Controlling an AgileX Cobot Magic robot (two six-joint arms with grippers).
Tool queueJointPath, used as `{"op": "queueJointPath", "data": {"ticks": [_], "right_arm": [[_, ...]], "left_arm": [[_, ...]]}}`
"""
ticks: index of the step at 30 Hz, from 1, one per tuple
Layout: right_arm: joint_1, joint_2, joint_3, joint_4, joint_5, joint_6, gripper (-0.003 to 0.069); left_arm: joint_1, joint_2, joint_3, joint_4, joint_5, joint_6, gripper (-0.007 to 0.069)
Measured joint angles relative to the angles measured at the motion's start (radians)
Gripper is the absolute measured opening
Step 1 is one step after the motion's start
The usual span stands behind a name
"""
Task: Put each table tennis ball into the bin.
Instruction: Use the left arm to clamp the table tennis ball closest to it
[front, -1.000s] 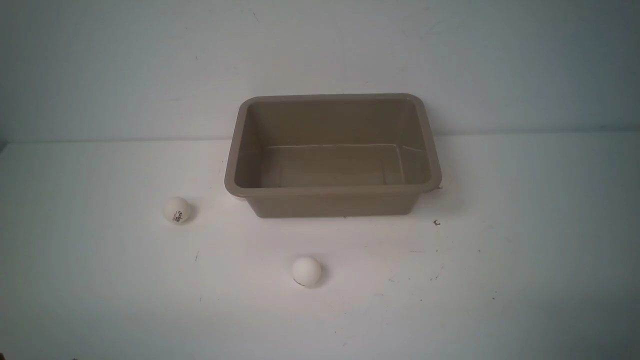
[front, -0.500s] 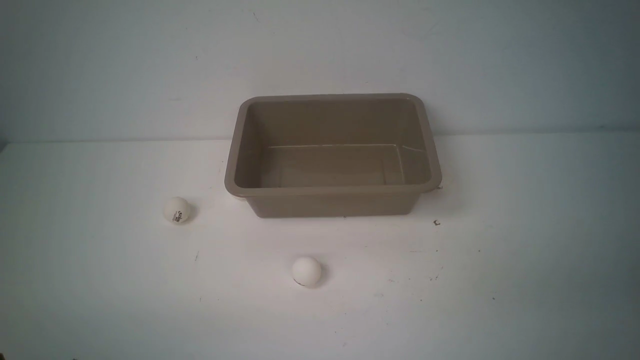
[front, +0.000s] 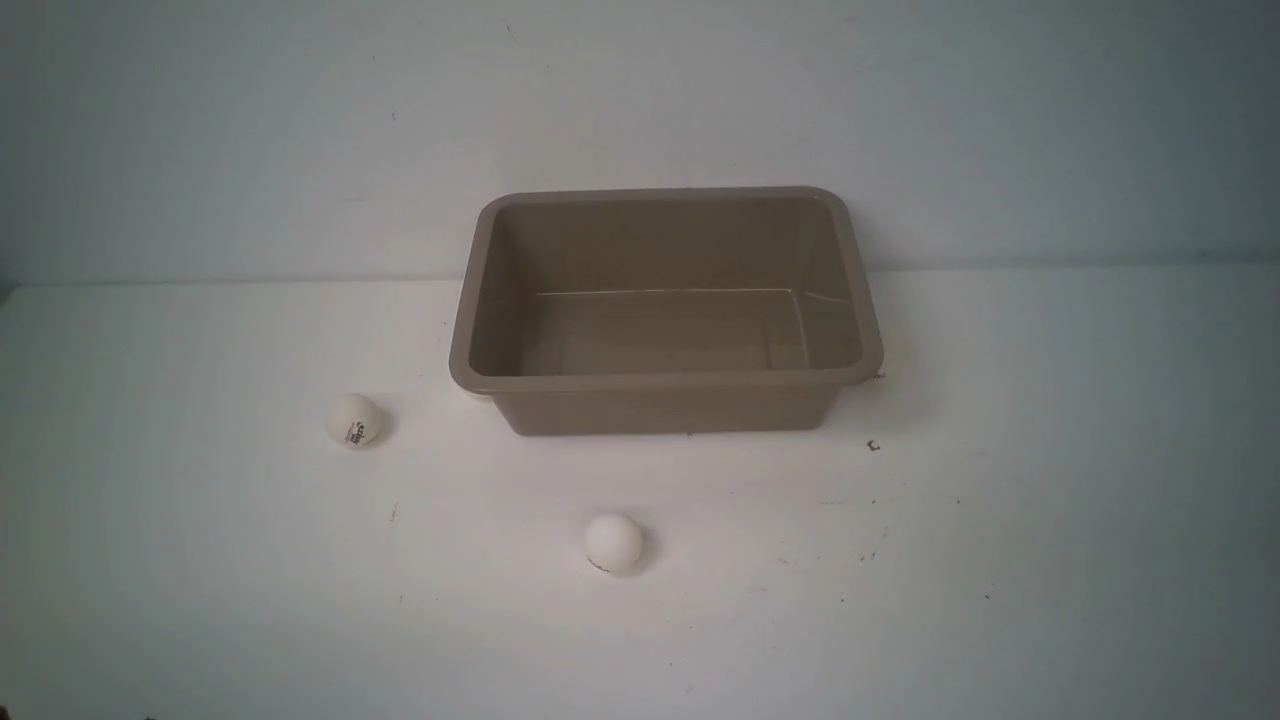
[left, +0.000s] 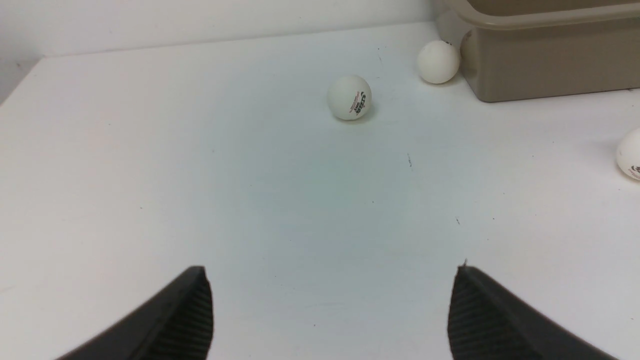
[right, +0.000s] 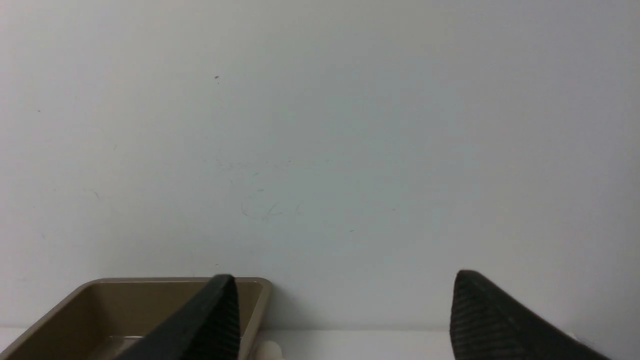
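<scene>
The left tool (left: 330, 270) and right tool (right: 344, 275) stand wide open, holding nothing. Ahead of the left tool: three balls (left: 349, 97) (left: 438, 61) (left: 631, 152), one bin (left: 550, 75).

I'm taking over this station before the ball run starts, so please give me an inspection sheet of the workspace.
Surface: white table, a few small dark specks.
Job's things: brown bin upright, no ball visible inside; printed ball on the table left of the bin; near ball in front of the bin; third ball by the bin's near left corner, seen only from the left wrist.
Clutter: nothing seen.
Claws: left claw open, empty; right claw open, empty.
Cables: nothing seen.
Surroundings: plain pale wall behind the table.
</scene>
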Motion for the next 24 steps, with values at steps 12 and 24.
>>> {"op": "queueJointPath", "data": {"ticks": [12, 24], "right_arm": [[0.0, 0.0, 0.0, 0.018, -0.001, 0.0, 0.0513], [0.0, 0.0, 0.0, 0.022, -0.001, -0.001, 0.0513]], "left_arm": [[0.0, 0.0, 0.0, 0.0, 0.0, 0.0, 0.0573], [0.0, 0.0, 0.004, -0.143, -0.083, 0.001, 0.0573]]}}
